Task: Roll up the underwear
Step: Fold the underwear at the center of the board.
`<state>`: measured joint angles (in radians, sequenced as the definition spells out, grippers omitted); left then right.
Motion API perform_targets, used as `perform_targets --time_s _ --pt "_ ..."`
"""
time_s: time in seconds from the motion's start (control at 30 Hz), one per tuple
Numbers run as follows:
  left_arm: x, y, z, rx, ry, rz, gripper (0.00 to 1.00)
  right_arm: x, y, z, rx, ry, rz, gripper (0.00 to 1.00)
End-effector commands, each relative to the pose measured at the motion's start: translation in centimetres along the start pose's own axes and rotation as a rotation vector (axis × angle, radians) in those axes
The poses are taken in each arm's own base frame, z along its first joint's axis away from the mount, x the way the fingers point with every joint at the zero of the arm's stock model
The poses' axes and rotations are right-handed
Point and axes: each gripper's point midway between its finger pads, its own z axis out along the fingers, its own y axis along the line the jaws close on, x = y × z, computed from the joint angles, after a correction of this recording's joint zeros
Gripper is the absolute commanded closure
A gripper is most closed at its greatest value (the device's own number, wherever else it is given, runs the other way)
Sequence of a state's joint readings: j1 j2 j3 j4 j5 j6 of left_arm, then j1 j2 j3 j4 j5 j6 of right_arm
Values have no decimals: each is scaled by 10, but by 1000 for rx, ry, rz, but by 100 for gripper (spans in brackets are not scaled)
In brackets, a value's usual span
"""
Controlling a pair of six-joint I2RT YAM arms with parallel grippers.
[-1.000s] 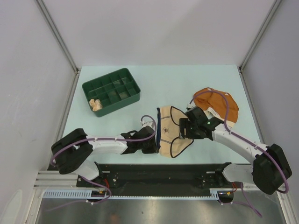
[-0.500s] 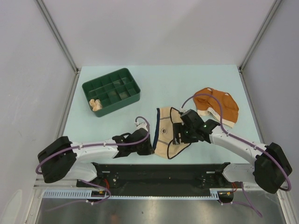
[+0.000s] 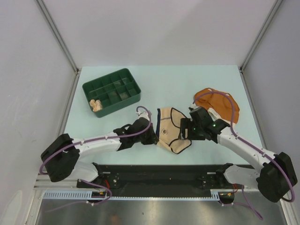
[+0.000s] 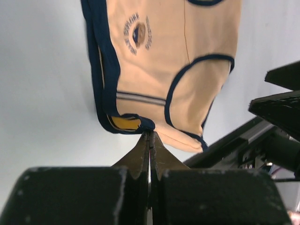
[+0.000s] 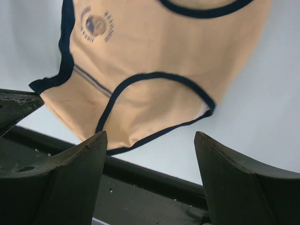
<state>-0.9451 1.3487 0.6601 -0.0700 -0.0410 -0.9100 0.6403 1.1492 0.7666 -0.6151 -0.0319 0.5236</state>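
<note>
Because my clenched left tool [image 4: 149, 136] holds a corner of the cream underwear [image 4: 154, 61] lifted above the worktop [image 4: 47, 70], my released right tool [image 5: 149, 136] hovers above, ready to roll.

**Covered edges, cropped cloth**

From above, the right gripper [image 3: 183, 132] covers the right side of the cream underwear [image 3: 168, 137]. The right arm [image 3: 236, 142] hides the rust-orange underwear [image 3: 221, 103] at its near edge. Both wrist views crop the cream piece at the top. Its emblem [image 4: 137, 34] lettering is unreadable.
</note>
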Motion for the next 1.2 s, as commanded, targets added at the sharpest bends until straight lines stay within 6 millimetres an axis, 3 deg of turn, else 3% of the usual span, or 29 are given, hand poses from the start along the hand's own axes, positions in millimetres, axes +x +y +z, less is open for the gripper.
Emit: perform_targets --time_s 0.0,0.07,0.2,0.33,0.6,0.8,0.87,1.0,1.03,1.07,1.17 --pt "-40 -19 10 56 -67 7 100 -19 -14 -6 8 -55 31 20" --pt "-49 -30 13 106 -61 5 100 -25 -4 -8 -63 -66 17 20" --pt "-64 -24 20 93 -69 2 100 -29 36 -15 -246 -104 -151 17" --pt "-69 -19 22 84 -66 2 100 -35 57 -15 -326 -152 -287 14" --pt "-68 -16 25 85 -53 -3 100 -35 55 21 -322 -104 -358 14" --pt "-70 -15 25 77 -57 -1 100 -27 63 32 -383 -62 -397 17" --pt "-71 -15 25 76 -55 -3 100 -25 64 34 -394 -51 -399 21" --pt "-73 -13 25 74 -60 -6 100 -17 64 42 -412 -11 -408 41" --pt "-75 -12 25 72 -63 -8 100 -17 63 44 -409 -8 -410 52" --pt "-77 -11 25 70 -70 -8 100 -19 59 49 -396 -7 -404 71" --pt "-86 -10 27 70 -82 -12 100 -28 53 53 -374 -27 -384 90"
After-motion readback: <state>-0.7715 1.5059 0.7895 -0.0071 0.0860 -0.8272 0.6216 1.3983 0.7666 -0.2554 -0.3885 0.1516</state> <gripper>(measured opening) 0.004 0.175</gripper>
